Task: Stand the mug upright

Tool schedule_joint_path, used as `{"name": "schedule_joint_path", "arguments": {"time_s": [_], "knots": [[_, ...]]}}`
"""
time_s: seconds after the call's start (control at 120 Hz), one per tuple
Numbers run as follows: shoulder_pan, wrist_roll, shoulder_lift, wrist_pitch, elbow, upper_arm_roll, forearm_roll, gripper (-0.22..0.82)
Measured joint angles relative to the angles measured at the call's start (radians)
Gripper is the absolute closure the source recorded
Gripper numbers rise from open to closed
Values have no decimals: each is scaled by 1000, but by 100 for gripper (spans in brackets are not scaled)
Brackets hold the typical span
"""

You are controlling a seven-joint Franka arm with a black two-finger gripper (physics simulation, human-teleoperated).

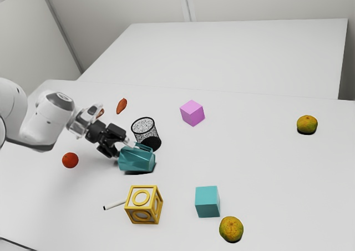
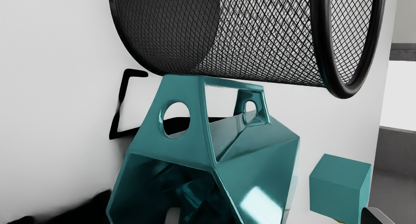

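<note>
The teal faceted mug (image 1: pixel 136 161) lies on its side on the table, its handle pointing sideways. In the exterior view my gripper (image 1: pixel 123 147) is at the end of the mug on that view's left. In the wrist view the mouth of the mug (image 2: pixel 260 152) faces my hand. The gripper (image 2: pixel 271 216) is open: one fingertip shows in front of the dark mouth, and the other stands well apart, outside the mug's wall. How far the first finger reaches into the mouth cannot be told.
A black mesh cup (image 1: pixel 145 132) stands close behind the mug, by its handle. Around them are a yellow-framed block (image 1: pixel 143 205), a white marker (image 1: pixel 115 204), a teal cube (image 1: pixel 207 201), a pink cube (image 1: pixel 192 113), a red ball (image 1: pixel 70 160) and an orange fruit (image 1: pixel 231 229).
</note>
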Motion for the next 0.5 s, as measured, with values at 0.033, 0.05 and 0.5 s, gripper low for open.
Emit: {"name": "schedule_joint_path", "arguments": {"time_s": [0.033, 0.05, 0.5], "knots": [[0, 7, 0, 0, -3, 0, -8, 6], [0, 11, 0, -1, -4, 0, -11, 10], [-14, 80, -77, -20, -6, -4, -31, 74]]}}
